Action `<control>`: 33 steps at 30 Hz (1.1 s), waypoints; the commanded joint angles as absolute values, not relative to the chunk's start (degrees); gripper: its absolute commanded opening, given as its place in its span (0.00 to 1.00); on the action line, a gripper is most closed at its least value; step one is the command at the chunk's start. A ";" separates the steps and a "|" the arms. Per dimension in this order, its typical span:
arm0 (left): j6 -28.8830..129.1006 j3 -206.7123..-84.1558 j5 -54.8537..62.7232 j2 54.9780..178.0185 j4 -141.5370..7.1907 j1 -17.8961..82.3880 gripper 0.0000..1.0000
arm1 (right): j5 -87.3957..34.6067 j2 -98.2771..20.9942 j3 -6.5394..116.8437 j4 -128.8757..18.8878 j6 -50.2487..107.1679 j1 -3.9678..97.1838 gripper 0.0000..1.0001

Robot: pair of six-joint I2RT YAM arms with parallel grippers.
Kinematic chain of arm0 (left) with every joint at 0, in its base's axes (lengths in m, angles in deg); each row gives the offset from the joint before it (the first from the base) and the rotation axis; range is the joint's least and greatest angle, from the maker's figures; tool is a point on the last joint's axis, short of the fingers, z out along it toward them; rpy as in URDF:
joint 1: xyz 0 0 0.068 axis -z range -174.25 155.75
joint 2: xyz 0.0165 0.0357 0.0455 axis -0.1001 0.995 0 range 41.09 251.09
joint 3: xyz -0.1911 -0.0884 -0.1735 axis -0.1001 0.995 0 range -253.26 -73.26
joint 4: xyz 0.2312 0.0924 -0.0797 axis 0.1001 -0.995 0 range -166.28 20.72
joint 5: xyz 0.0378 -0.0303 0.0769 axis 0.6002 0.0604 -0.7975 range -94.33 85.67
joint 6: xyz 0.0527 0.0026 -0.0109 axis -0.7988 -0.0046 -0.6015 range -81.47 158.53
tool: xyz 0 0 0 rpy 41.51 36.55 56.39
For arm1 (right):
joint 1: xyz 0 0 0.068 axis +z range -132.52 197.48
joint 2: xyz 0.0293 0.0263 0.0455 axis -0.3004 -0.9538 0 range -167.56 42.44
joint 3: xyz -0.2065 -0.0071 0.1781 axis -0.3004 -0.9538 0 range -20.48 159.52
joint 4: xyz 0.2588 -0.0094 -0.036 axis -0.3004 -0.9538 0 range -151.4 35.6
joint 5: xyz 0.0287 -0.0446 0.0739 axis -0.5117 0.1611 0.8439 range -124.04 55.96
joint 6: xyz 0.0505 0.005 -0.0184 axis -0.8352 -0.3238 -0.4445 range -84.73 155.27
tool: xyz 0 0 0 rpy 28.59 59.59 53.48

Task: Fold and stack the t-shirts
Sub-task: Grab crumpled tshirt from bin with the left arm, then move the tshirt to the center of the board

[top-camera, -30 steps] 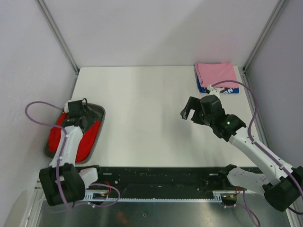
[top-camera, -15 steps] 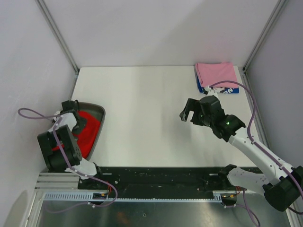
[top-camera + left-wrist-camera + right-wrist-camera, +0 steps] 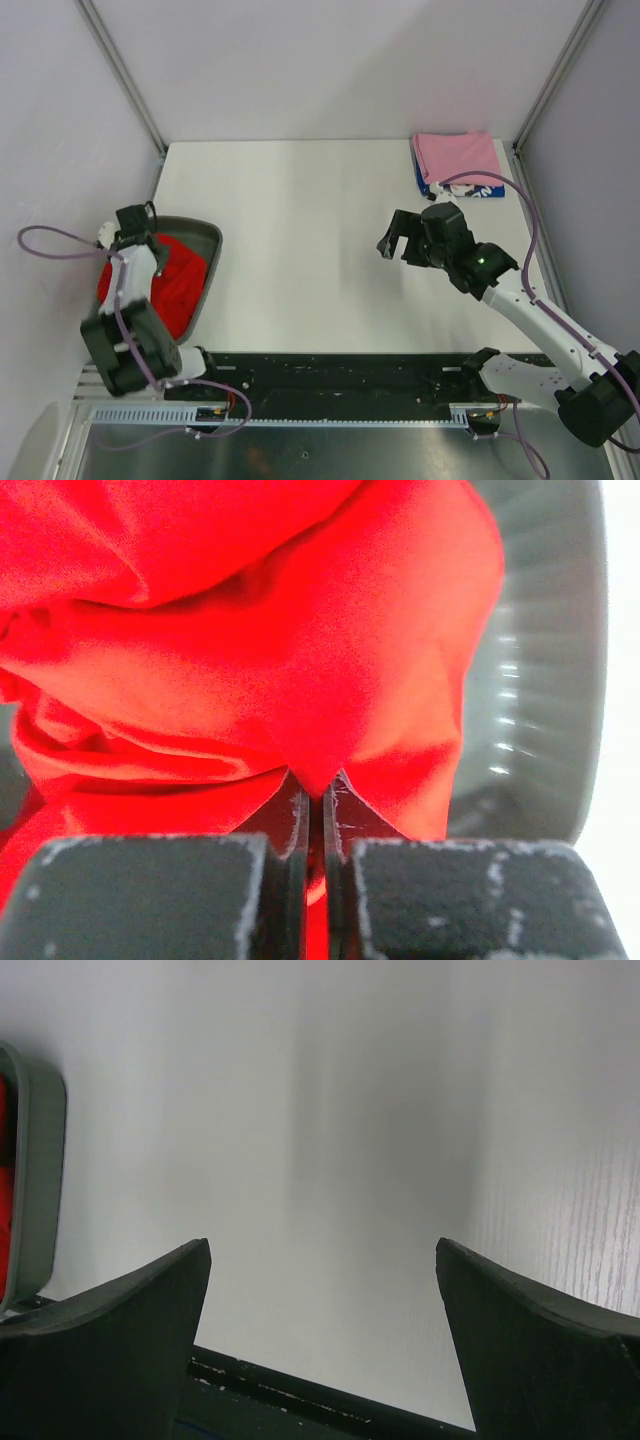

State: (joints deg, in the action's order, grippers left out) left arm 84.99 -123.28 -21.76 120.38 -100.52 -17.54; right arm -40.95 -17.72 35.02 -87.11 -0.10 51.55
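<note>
Folds of soft red t-shirt (image 3: 250,630) pinched in left claw (image 3: 318,790), ribbed grey tray (image 3: 540,680)

Left end effector (image 3: 316,792) clamped tight, right end effector (image 3: 322,1260) spread wide.

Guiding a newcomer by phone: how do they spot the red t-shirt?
Look to the left edge of the white table, where a grey-green tray sits. The red t-shirt lies crumpled in it, pinched by the left end effector. The pink shirt and blue shirt lie folded, far right.
</note>
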 commanded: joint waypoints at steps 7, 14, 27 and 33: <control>76.19 -136.23 -15.50 93.16 -99.46 -9.50 0.00 | -38.98 -17.14 35.13 -84.64 1.21 51.61 0.99; 71.33 -149.38 -11.60 92.35 -99.38 8.42 0.00 | -38.26 -15.23 35.91 -83.92 1.43 49.99 0.99; 66.60 -152.47 -9.77 106.34 -97.79 41.35 0.00 | -39.39 -11.97 38.51 -88.83 1.86 43.90 0.99; 66.14 -150.97 -1.67 120.53 -96.57 46.20 0.53 | -40.41 -14.69 38.37 -91.11 1.60 45.26 0.99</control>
State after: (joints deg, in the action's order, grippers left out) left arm 67.92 -152.00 -6.92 114.72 -99.43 44.40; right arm -39.16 -13.20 36.36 -88.94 1.01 44.24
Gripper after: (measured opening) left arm 0.358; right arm 0.993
